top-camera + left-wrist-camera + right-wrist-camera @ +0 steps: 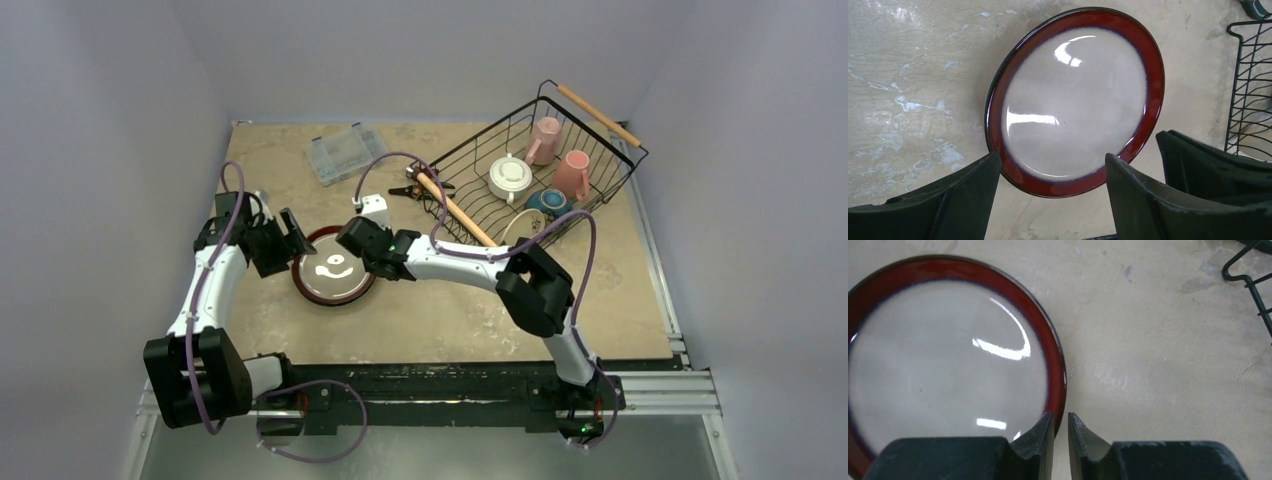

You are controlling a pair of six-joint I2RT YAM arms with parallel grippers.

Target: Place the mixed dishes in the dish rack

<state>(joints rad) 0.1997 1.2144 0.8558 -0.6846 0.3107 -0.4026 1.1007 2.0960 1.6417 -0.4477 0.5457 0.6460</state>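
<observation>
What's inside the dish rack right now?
A pink mug, a second pink mug, a white cup and a blue bowl sit in the dish rack. The right arm covers its near corner, so anything there is hidden. The red-rimmed plate is outside.

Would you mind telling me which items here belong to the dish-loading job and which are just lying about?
Job: red-rimmed plate, dish rack, far pink mug, near pink mug, white cup, blue bowl.
Lying about: clear compartment box, small hand tool.
</observation>
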